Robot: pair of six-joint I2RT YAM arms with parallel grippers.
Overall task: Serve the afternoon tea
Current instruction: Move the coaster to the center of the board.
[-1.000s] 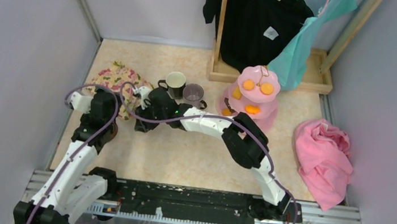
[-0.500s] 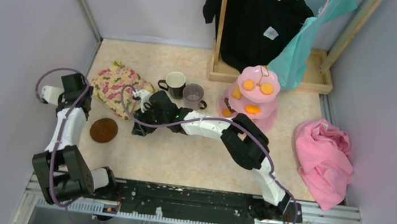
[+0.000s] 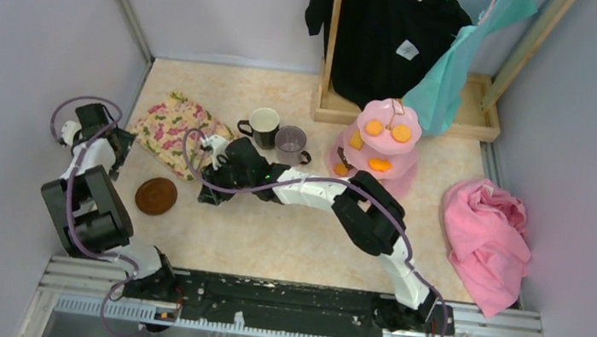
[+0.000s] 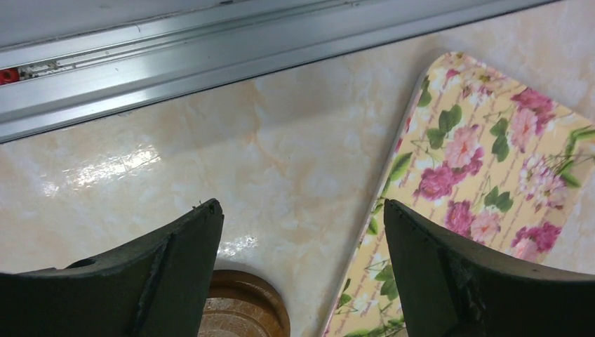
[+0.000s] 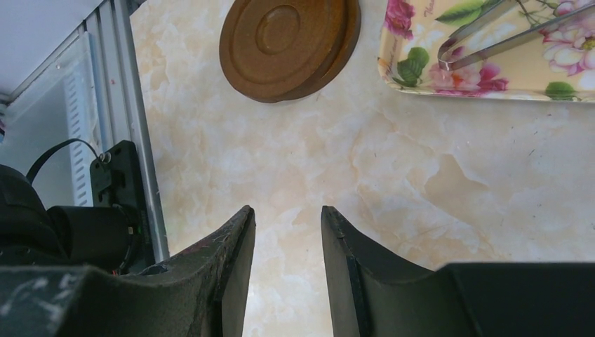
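A round brown coaster (image 3: pixel 156 196) lies on the table left of centre; it shows in the right wrist view (image 5: pixel 288 41), where it looks like two stacked, and at the bottom of the left wrist view (image 4: pixel 242 309). My left gripper (image 3: pixel 118 153) (image 4: pixel 302 210) is open and empty, up and left of the coaster. My right gripper (image 3: pixel 210 194) (image 5: pixel 288 217) is narrowly open and empty, just right of the coaster. The black mug (image 3: pixel 263 125) and smoky mug (image 3: pixel 290 142) stand side by side. The pink three-tier stand (image 3: pixel 381 166) holds orange snacks (image 3: pixel 387 130).
The flower-patterned tray (image 3: pixel 166 114) (image 4: pixel 491 175) lies at the back left with metal tongs (image 5: pixel 491 35) on it. A metal rail (image 4: pixel 210 49) runs along the left wall. A pink cloth (image 3: pixel 486 239) lies at the right. A clothes rack (image 3: pixel 397 35) stands behind.
My left arm has pulled back to the left, off the coaster, which now lies uncovered on the table. The right arm has barely moved.
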